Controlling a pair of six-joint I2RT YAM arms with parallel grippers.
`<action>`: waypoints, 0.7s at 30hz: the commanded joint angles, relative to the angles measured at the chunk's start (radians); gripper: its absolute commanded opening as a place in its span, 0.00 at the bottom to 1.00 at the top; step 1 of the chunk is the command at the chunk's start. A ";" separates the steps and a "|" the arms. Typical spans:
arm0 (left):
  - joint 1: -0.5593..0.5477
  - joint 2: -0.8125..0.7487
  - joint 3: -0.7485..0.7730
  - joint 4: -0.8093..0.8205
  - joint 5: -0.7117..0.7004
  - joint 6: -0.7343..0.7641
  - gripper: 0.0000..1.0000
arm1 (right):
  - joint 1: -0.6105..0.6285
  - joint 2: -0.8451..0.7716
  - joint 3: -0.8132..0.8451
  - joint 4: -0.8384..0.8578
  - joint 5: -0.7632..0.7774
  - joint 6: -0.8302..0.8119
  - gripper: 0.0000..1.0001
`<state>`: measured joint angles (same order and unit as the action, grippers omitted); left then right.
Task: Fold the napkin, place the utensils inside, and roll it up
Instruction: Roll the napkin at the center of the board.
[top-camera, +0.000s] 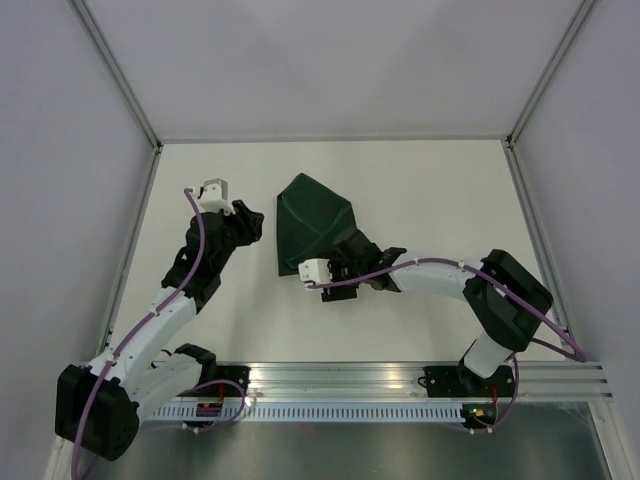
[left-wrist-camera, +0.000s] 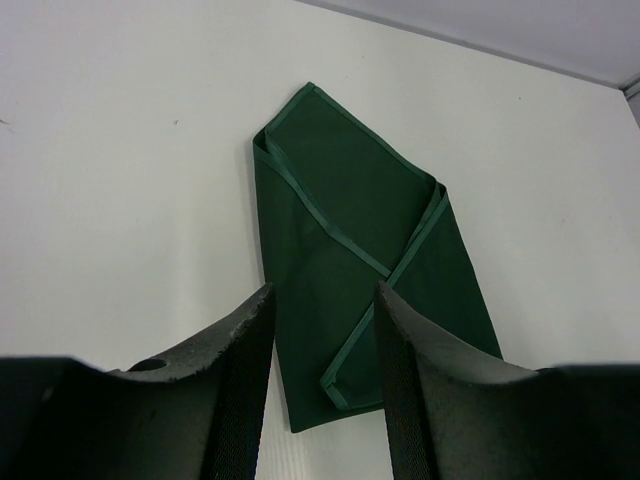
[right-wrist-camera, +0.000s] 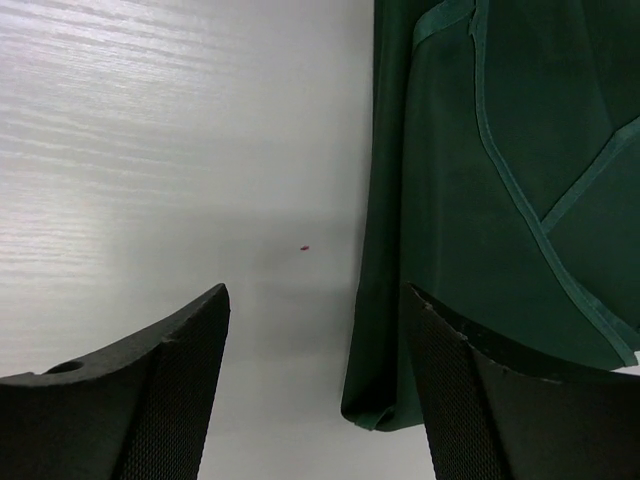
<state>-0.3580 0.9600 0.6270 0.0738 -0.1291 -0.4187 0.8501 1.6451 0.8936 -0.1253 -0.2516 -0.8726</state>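
On the left: left hand released, fingers apart with nothing between them, poised just left of the napkin, clear of it and pointing at it across bare bench.

In the middle: napkin lying flat about mid-bench, between the two hands. Already folded and no longer square, with flaps laid over one another and hems crossing on top in an irregular outline. Looks like more than one fold, a loose packet rather than a neat one. No roll begun.

No utensils to be seen in any view, neither on the napkin nor on the bench beside it. Cannot tell whether any lie tucked under a flap; no bulge showing. Only a tiny reddish speck on the bench left of the napkin, too small to name.

On the right: right hand over the napkin's near part, released too, jaws wide, grasping nothing. From its wrist view, one finger above the cloth beside a corner, the other above bare bench.

Judging progress: folding done or nearly so. Placing the utensils and rolling not yet done, as far as can be seen. Likely the first of three steps behind, two ahead.
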 joint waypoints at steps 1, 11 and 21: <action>-0.006 0.002 -0.013 0.064 -0.009 0.047 0.50 | 0.018 0.044 0.068 0.090 0.035 -0.026 0.76; -0.006 0.034 -0.006 0.066 -0.003 0.072 0.50 | 0.018 0.140 0.125 0.118 0.077 -0.009 0.69; -0.006 0.065 0.005 0.047 0.009 0.084 0.50 | 0.015 0.196 0.142 0.162 0.090 -0.008 0.52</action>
<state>-0.3603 1.0172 0.6155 0.0853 -0.1280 -0.3756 0.8650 1.8282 1.0115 -0.0208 -0.1635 -0.8787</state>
